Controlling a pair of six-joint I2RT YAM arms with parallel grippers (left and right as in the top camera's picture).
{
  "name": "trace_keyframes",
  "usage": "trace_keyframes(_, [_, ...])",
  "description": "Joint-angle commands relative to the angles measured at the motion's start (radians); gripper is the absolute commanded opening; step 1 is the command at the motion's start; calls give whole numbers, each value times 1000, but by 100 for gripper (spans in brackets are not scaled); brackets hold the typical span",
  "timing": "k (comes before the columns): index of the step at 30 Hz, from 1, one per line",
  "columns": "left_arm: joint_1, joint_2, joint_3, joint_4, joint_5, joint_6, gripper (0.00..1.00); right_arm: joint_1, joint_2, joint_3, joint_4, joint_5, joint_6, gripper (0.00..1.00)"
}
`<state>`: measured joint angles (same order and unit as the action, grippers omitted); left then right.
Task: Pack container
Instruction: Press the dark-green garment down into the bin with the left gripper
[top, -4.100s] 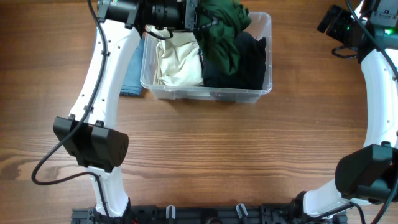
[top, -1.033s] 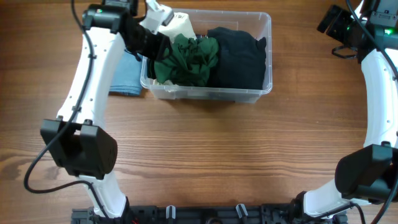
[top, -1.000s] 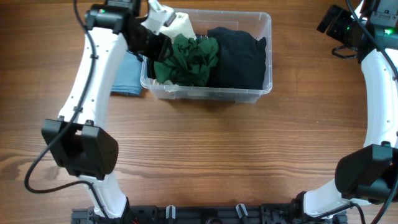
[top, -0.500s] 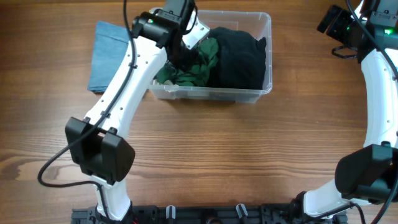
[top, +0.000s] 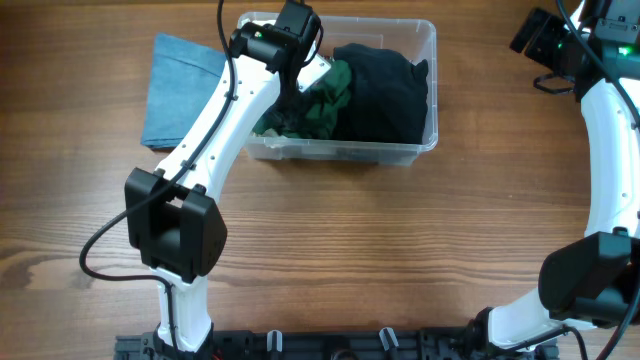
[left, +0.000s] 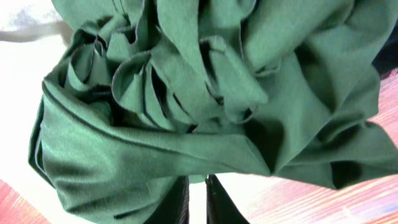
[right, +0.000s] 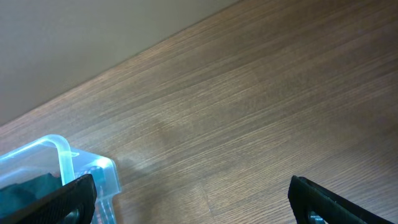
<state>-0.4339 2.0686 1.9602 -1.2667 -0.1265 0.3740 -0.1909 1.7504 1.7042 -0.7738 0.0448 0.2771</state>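
The clear plastic container (top: 425, 150) stands at the back middle of the table. It holds a crumpled green garment (top: 325, 100) at its left-middle and a black garment (top: 385, 90) on its right. My left gripper (top: 292, 100) reaches down into the bin's left part. In the left wrist view its fingers (left: 198, 186) are close together and pressed against the green garment (left: 205, 93), with their tips showing in front of it. A cream garment (left: 18, 93) shows beside the green one. My right gripper (right: 199, 199) is open and empty above bare table, right of the container's corner (right: 62, 155).
A folded blue cloth (top: 180, 85) lies on the table left of the container. The right arm (top: 610, 130) stands along the right edge, with its wrist at the back right corner. Wooden tabletop lies in front of the bin.
The green garment, held high 4 s ago, now lies in the bin. My left arm has come down into the bin's left part, uncovering the blue cloth. The right arm has not moved.
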Motion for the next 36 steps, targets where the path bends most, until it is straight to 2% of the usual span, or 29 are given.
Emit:
trace_keyframes(1, [-16, 4, -7, -19, -13, 17, 8, 3, 13, -9, 2, -5, 14, 100])
trace_keyframes(5, [-38, 4, -7, -48, -13, 39, 6, 2, 13, -9, 2, -5, 14, 100])
trace_keyframes(22, [-46, 63, -7, 16, -6, 68, 4, 3, 13, -9, 2, -5, 14, 100])
trace_keyframes(36, [-29, 93, -7, 214, -7, 94, 6, 2, 13, -9, 2, -5, 14, 100])
